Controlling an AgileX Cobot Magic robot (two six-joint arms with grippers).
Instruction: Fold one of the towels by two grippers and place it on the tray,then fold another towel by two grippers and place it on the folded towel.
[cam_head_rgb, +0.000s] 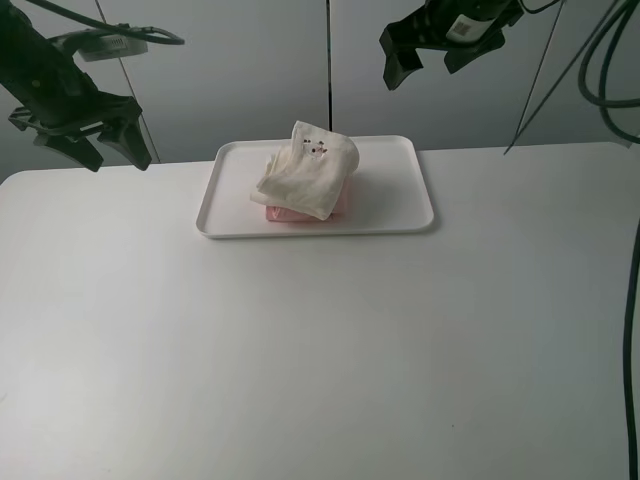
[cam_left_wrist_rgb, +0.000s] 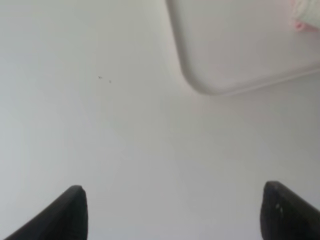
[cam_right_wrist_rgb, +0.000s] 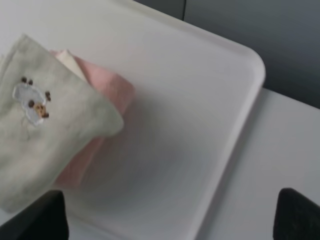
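the white tray (cam_head_rgb: 410, 200) sits toward the far middle of the white surface (cam_head_rgb: 320, 350), its long side running across the exterior view. on the tray, left of its centre, lies the folded pink towel (cam_head_rgb: 285, 212), and the cream towel (cam_head_rgb: 310, 172) rests on top of it, loosely folded and slightly skewed, so that only a strip of pink shows along the near edge and at the right side. a small embroidered motif (cam_head_rgb: 318, 151) shows on the upper face of the cream towel; in the right wrist view the same motif (cam_right_wrist_rgb: 31, 103) is a pale figure with brown dots.

the left gripper (cam_head_rgb: 98, 140) hangs above the far left of the surface, well apart from the tray, its jaws spread wide with nothing between them; the left wrist view shows bare surface and one rounded corner of the tray (cam_left_wrist_rgb: 210, 60). the right gripper (cam_head_rgb: 425, 60) hangs above the far right end of the tray, clear of both towels, its jaws also spread and empty. in the right wrist view the pink towel (cam_right_wrist_rgb: 107, 87) peeks out under the cream towel (cam_right_wrist_rgb: 50, 135) beside the bare tray floor (cam_right_wrist_rgb: 190, 115).
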